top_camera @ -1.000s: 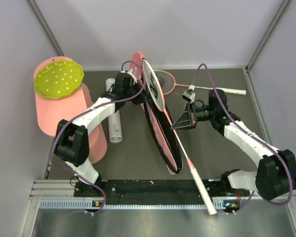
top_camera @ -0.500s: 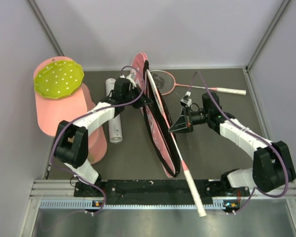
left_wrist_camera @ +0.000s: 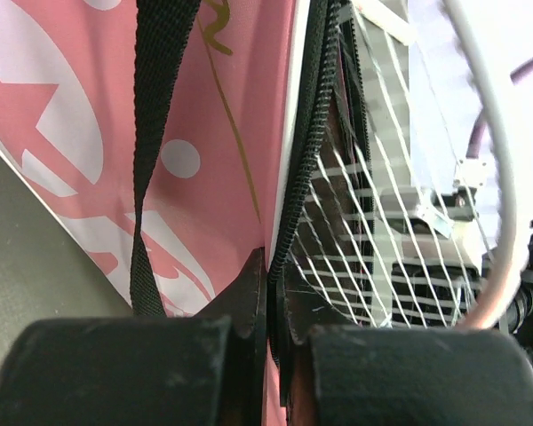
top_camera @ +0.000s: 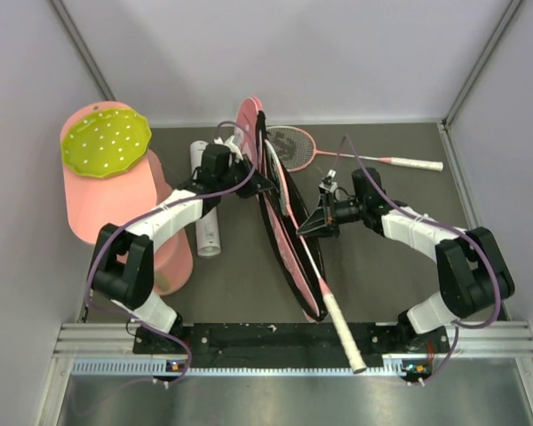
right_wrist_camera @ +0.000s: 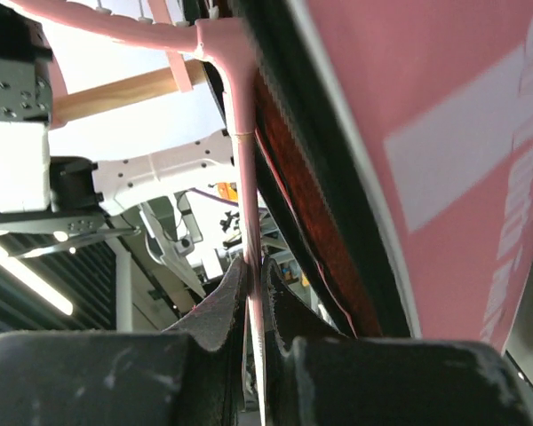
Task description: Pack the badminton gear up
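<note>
Left gripper [left_wrist_camera: 268, 266]: pinched on the zipper edge of the pink racket bag [top_camera: 249, 124].
Right gripper [right_wrist_camera: 251, 271]: clamped on held racket [top_camera: 336, 318], whose head is in the bag.
Second racket [top_camera: 293, 146]: lying right of the bag.
White tube [top_camera: 207, 226]: left of the bag.

2 white arms [top_camera: 182, 206] with black joints and purple cables [top_camera: 92, 271].

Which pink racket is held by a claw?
The pink-framed racket half inside the pink fabric bag; the right claw pinches its shaft. The other racket lies loose.

Pink bag [left_wrist_camera: 222, 133] with white markings and black zipper [left_wrist_camera: 306, 160]; pink-shafted racket [right_wrist_camera: 245, 177]; yellow-green disc [top_camera: 107, 142] dotted white.
</note>
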{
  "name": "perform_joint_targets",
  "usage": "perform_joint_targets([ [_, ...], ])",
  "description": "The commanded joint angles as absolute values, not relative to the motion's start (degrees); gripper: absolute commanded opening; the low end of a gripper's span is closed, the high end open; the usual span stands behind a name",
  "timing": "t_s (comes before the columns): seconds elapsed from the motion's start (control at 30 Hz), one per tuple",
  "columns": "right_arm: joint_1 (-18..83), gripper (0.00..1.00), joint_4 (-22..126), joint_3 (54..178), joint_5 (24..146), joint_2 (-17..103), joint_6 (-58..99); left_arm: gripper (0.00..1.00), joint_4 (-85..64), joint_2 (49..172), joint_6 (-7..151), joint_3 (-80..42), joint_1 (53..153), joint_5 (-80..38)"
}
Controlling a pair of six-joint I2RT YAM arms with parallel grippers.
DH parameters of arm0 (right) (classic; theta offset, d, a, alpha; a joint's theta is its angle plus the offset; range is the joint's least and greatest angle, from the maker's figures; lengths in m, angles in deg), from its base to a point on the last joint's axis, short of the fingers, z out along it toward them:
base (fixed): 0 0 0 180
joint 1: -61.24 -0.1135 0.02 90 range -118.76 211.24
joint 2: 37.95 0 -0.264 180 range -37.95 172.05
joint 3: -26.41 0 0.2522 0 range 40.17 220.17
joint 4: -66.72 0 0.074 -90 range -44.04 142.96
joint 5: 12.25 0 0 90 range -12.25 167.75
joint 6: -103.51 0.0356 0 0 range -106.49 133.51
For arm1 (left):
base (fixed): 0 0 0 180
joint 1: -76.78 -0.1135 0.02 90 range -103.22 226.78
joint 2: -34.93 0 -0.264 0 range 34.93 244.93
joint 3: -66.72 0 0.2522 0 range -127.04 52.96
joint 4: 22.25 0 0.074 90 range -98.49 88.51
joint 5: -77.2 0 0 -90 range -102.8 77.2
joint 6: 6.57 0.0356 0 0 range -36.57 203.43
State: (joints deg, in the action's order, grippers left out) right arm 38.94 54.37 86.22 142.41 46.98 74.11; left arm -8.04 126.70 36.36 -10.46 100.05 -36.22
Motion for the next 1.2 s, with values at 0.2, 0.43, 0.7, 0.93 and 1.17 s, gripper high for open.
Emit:
perform_joint_targets([
  [0.2, 35.8, 0.0, 55.7, 101.0, 135.9, 57.5, 75.7, 0.0, -14.0, 121.9, 35.2, -7.1, 100.1, -42.1],
  [0.43, 35.4, 0.0, 53.9, 110.6, 128.5, 65.3, 71.9, 0.0, -13.5, 118.7, 36.1, -4.7, 100.8, -42.7],
  [0.7, 34.9, 0.0, 61.0, 115.6, 121.3, 69.9, 69.3, 0.0, -12.0, 117.7, 36.8, -3.9, 101.6, -43.6],
  [0.93, 33.9, 0.0, 63.3, 119.8, 114.9, 74.0, 64.5, 0.0, -11.7, 117.4, 36.9, -3.9, 103.2, -43.4],
  [1.17, 32.9, 0.0, 53.1, 122.3, 108.0, 73.9, 53.9, 0.0, -11.2, 117.3, 37.2, -4.3, 103.5, -43.1],
])
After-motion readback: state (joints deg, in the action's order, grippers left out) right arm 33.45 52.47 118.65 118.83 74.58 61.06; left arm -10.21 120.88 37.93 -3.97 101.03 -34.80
